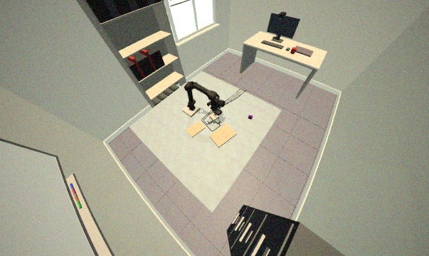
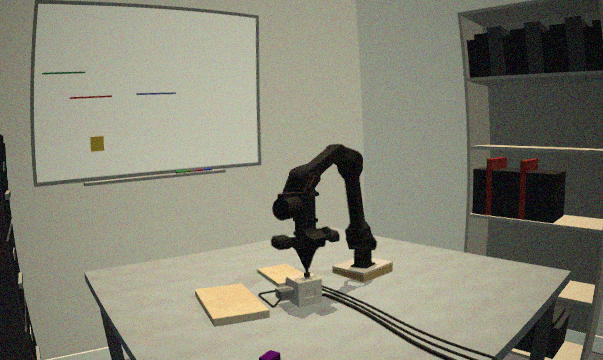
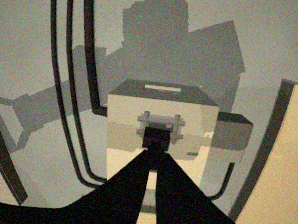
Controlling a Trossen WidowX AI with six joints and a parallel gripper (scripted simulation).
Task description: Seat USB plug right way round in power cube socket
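— Black fingers pressed nearly together, pinching the small dark plug (image 3: 157, 137) from above. Gripper (image 2: 306, 272) pointing straight down onto the cube (image 2: 305, 290).

— And the plug itself?

— Standing in the socket on top of the pale cube, near the middle of the table (image 2: 431, 290) (seen best from the wrist). Likely not yet fully down, going by the task; hard to tell depth from here.

— Handling?

— Probably light, stiff and short, so little to grab. Best held by the two flat sides of the body, as now, fingertips low but above the socket rim. Smooth plastic, likely to slip if pulled at an angle.

— Next move?

— Straight pull upward, no twisting while jammed. Then a half turn about the vertical and a straight push back in.

— Risks?

— Cube light enough, perhaps, to lift with a stuck plug. Cables (image 2: 396, 322) running off toward the table edge, another lead looping out of the cube's side. Two wooden boards (image 2: 232, 302) just beside the cube, and a purple block (image 2: 269, 355) well apart near the front edge (nothing to bump on the way out, with care).
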